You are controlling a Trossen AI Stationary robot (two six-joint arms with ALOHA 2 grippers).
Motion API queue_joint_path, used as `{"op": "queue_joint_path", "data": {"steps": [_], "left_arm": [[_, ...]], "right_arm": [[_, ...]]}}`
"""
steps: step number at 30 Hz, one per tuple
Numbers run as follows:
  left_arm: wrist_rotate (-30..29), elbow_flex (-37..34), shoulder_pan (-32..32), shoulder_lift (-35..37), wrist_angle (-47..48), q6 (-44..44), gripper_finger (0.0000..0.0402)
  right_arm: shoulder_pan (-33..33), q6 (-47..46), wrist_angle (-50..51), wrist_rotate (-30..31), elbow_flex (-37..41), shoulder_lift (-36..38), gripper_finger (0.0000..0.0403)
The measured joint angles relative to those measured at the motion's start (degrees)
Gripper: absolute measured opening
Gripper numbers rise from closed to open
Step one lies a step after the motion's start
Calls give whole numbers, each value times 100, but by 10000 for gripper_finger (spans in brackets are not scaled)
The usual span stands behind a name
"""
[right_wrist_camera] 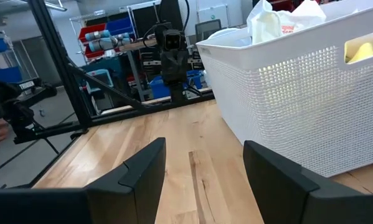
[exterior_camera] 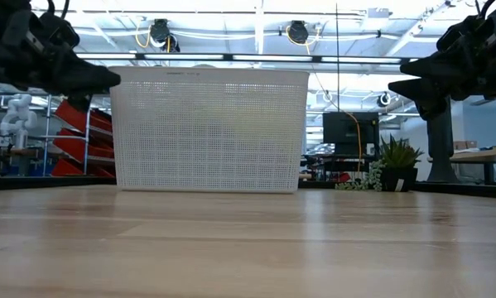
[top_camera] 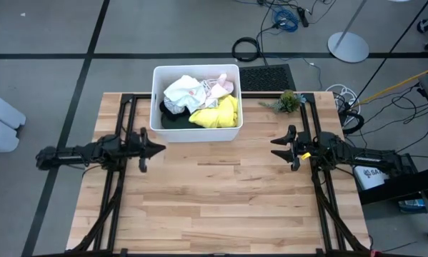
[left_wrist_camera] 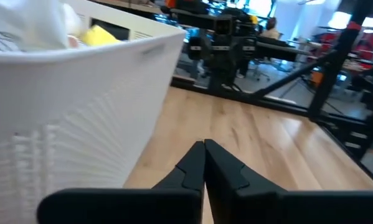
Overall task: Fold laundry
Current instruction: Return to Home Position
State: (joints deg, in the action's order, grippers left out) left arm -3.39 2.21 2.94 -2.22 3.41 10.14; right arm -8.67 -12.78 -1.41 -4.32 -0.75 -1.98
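The laundry lies piled in a white plastic bin (top_camera: 196, 128) at the table's far middle: a bright yellow garment (top_camera: 217, 114), a white garment with grey pattern (top_camera: 185, 91) and a dark one (top_camera: 172, 118) show. The light blue garment is hidden. My left gripper (top_camera: 162, 149) hovers shut and empty left of the bin's near corner; it also shows in the left wrist view (left_wrist_camera: 203, 146). My right gripper (top_camera: 275, 146) hovers open and empty right of the bin; it also shows in the right wrist view (right_wrist_camera: 205, 155).
A small potted plant (top_camera: 289, 101) stands at the table's far right. The bare wooden tabletop (top_camera: 228, 200) stretches from the bin to the near edge. The bin's mesh wall (exterior_camera: 210, 128) stands upright in the low view.
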Motion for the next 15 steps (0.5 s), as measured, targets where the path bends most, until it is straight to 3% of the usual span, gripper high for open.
{"op": "queue_joint_path", "data": {"steps": [4,15], "left_arm": [[377,-2,157,0,52,106,5],[227,-2,188,-39,43,-453,12]], "right_arm": [[0,0,-2,0,0,0,201],[0,-2,-4,0,-2,0,201]]}}
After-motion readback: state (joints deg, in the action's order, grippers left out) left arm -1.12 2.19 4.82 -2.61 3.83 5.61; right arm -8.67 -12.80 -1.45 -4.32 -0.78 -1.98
